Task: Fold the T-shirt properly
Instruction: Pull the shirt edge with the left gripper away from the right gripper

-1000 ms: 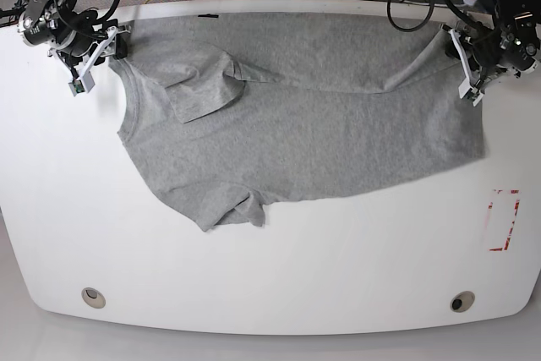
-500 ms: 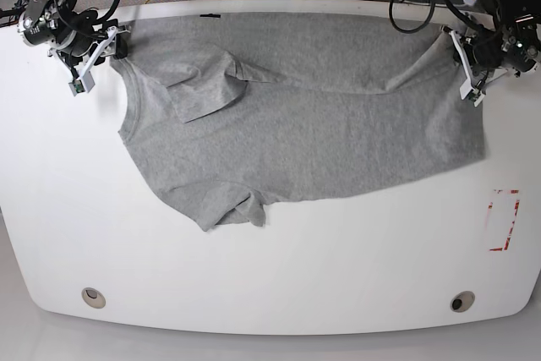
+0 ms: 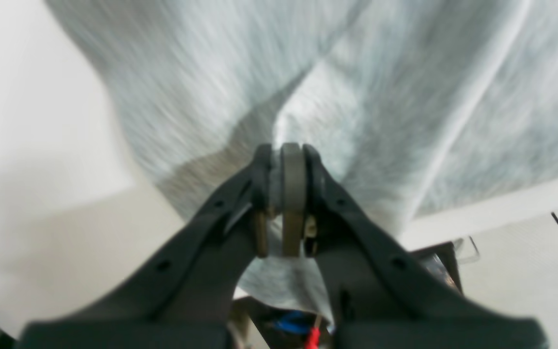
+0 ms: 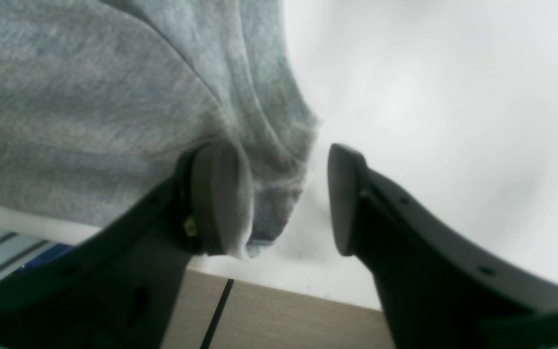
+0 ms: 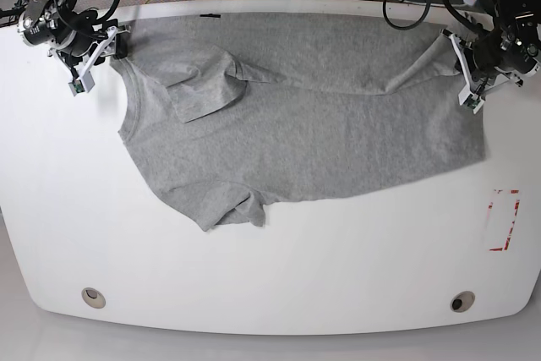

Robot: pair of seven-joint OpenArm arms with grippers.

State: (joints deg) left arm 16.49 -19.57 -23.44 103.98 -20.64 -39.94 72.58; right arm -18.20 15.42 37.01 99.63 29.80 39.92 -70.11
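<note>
Left claw (image 3: pixel 286 194) is clamped tight on a pinch of the T-shirt (image 5: pixel 304 124) at its far corner, on the base view's right side; fabric is seen squeezed between the pads and drawn up into a ridge from the grip. Right claw (image 4: pixel 284 198) is spread apart, with one finger (image 4: pixel 216 194) pressed against the bunched edge of the cloth and the other finger clear of it over bare counter (image 5: pixel 279 276); nothing is gripped there. The T-shirt is laid flat across the far half of the white counter, plain grey side up, with one sleeve folded over onto the body near the right claw and the other sleeve crumpled at the near edge. A red tape outline (image 5: pixel 505 220) is marked on the counter, well apart from the shirt.
</note>
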